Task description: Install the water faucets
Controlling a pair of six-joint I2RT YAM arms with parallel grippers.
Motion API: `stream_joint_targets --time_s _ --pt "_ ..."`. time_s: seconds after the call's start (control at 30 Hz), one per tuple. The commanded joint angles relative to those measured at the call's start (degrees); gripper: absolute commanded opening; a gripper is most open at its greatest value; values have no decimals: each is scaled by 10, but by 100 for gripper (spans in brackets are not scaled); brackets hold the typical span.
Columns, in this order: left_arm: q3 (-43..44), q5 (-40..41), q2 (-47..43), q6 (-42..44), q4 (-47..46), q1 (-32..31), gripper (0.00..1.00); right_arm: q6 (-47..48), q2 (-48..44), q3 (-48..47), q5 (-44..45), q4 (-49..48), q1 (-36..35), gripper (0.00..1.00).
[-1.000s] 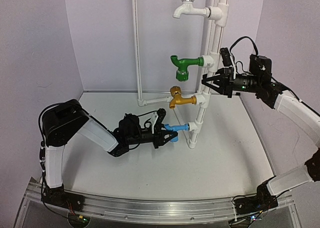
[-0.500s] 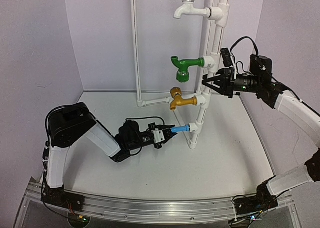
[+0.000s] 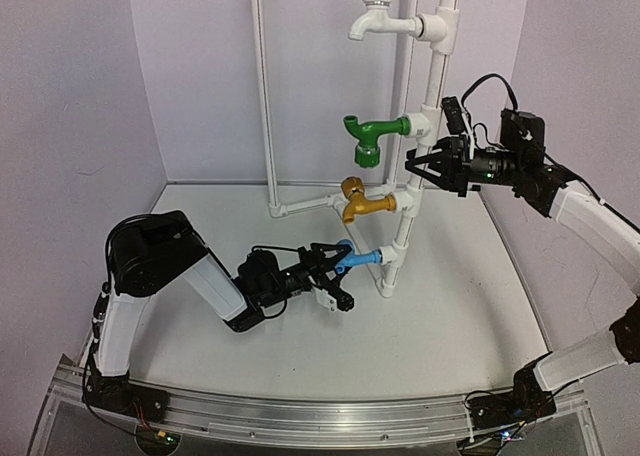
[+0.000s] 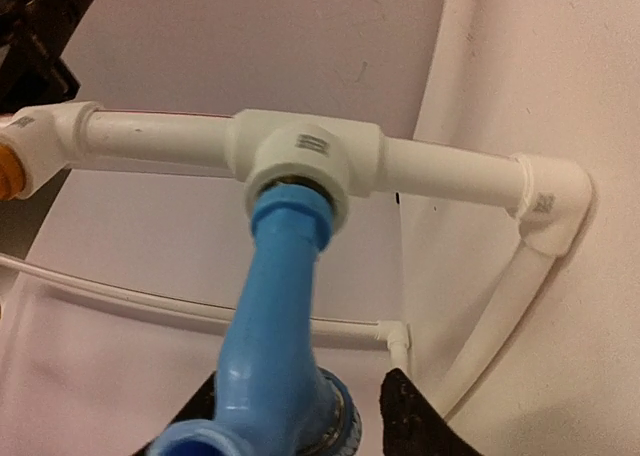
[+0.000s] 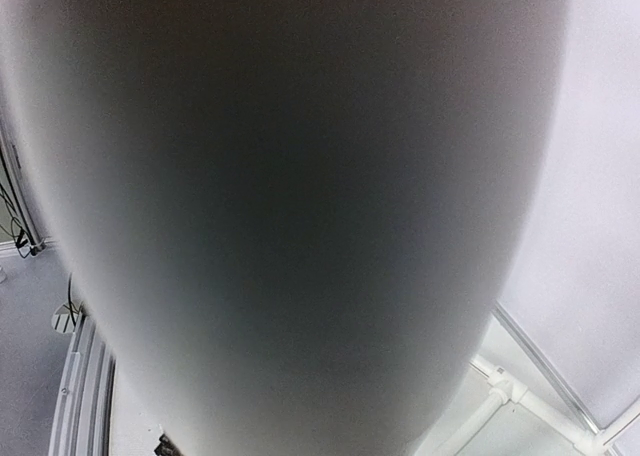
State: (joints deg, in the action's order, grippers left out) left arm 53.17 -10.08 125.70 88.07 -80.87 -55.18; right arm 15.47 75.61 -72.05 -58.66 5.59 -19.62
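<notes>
From overhead: left gripper (image 3: pixel 333 274) released, jaws apart astride the small glossy blue tap (image 3: pixel 350 259), which is seated in the white tee (image 3: pixel 388 258) just ahead. Right gripper (image 3: pixel 411 166) clenched on the smooth white pipe (image 3: pixel 432 86).
Left wrist: blue tap between black fingertips (image 4: pixel 405 416).
Right wrist: blurred pipe fills the view.

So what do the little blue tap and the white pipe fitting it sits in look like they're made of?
The small sky-blue tap looks like moulded plastic: even colour, soft satin sheen; the ring near its lower end may be metal. The white tee fitting looks like PVC-type plastic: matte white, thick-walled, with a grey printed mark.
</notes>
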Motion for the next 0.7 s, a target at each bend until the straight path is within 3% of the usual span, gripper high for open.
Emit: stream_joint_targets --time_s 0.0,0.1,0.27,0.5,0.67 --pt "-12 40 9 94 -52 -1 74 -67 -5 -2 28 81 3 0" --pt "-27 49 -7 81 -52 1 91 -63 -5 -4 33 83 3 0" --pt "-75 80 -32 57 -52 -5 99 -58 2 -7 34 82 3 0" --pt "-178 181 -62 -18 -54 -31 100 -55 8 -7 31 82 3 0" --pt "-191 218 -114 -151 -53 -26 100 -54 7 -5 32 82 3 0"
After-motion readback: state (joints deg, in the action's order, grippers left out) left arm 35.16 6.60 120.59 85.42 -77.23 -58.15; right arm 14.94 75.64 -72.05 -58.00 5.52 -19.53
